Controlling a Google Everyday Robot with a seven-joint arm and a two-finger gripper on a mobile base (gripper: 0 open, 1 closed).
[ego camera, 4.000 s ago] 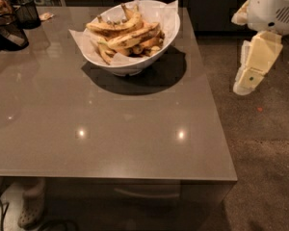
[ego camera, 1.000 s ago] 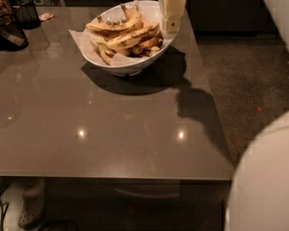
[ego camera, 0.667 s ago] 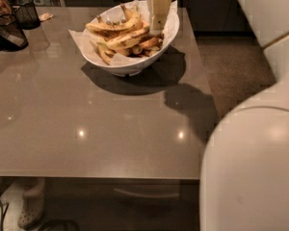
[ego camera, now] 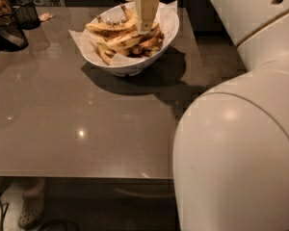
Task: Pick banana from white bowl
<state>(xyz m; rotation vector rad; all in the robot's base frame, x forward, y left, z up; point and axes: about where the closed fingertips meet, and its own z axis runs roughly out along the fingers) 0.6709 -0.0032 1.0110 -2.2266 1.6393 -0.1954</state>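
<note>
In my camera view the gripper hangs low over the middle of the pile in the white bowl, which sits at the far side of the table. I cannot make out whether it is spread or closed. The banana lies on top of the pile at the rear left, its long axis running left to right and its right end just beside the gripper.

hand over the white bowl, upper part beyond the top edge; black basket partly off left
</note>
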